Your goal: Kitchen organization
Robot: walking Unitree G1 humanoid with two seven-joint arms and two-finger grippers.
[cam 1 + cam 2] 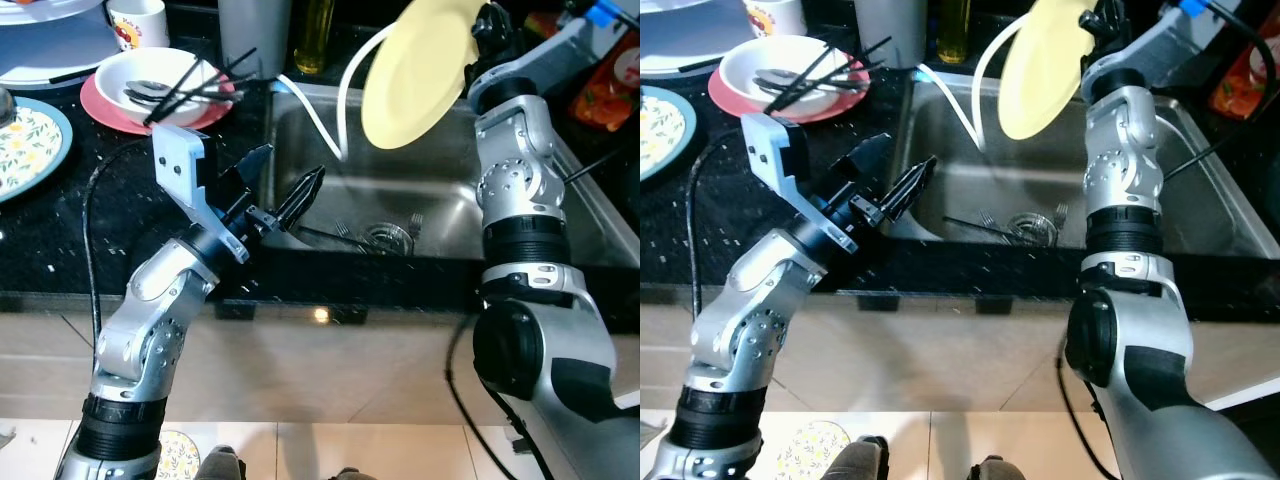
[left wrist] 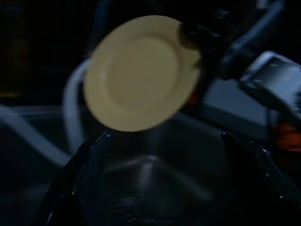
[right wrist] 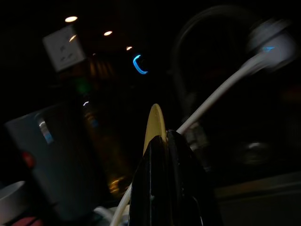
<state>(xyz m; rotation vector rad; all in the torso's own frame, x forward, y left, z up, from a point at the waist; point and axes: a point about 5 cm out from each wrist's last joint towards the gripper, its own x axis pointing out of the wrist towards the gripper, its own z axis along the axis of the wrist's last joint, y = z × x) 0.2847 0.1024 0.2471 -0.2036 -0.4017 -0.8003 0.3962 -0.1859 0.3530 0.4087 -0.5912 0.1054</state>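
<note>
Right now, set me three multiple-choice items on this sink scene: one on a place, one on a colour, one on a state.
1. Where is the plate?
A. Flat on the counter
B. Held above the sink
C. On the floor

2. What colour is that plate?
A. Pale yellow
B. Blue
C. Black

3. How are the left end effector's fingers?
A. Shut on a fork
B. Open, holding nothing
C. Shut on the plate

Answers: 1 B, the right end effector grips its edge over the basin. 2 A, yellow in both eye views. 3 B, the fingers stand apart with nothing between them.
</note>
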